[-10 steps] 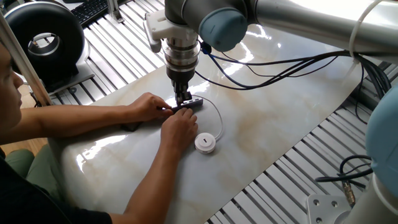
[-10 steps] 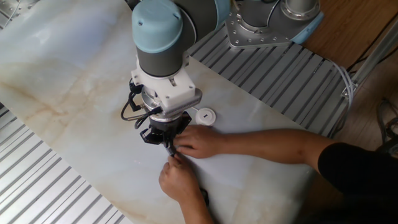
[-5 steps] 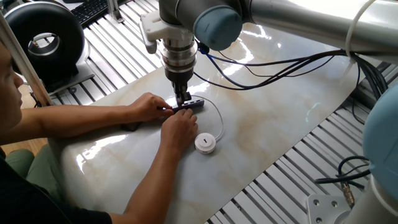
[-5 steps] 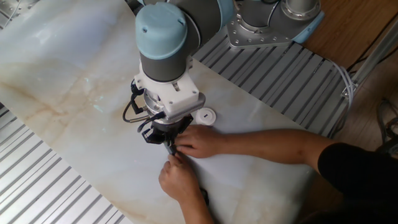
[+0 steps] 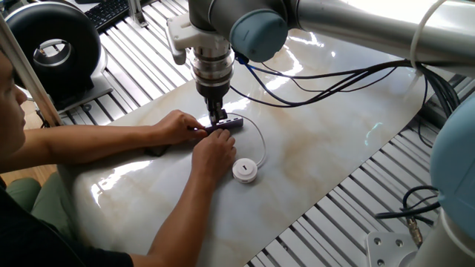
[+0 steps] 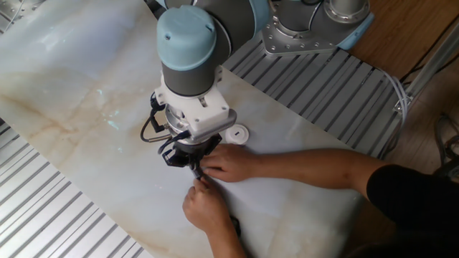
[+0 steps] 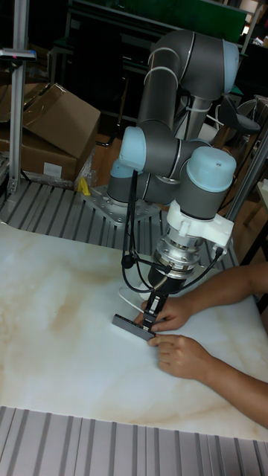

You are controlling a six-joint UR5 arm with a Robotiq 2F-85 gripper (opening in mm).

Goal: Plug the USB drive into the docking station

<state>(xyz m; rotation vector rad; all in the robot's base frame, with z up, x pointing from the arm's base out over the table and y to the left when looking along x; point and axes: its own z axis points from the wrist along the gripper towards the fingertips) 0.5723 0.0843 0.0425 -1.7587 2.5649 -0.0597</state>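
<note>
near middle of marble worktop, docking station steadied by two human hands. gripper poised over hub; fingers closed. usb drive lies beside, cable looped. plug seating hidden; insertion judged unfinished.

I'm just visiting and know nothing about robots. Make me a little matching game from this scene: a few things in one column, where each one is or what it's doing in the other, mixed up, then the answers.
Things:
1. USB drive
2. docking station
3. gripper
4. person's hands

Places or states:
A. pointing straight down at the grey bar, fingertips right at it
B. standing on its long edge on the marble-look table, steadied at one end by fingers
C. white puck resting alone, its thin cable looping toward the bar
D. both on the table, closed in around the robot's fingertips

Pairs: 1-C, 2-B, 3-A, 4-D
</note>
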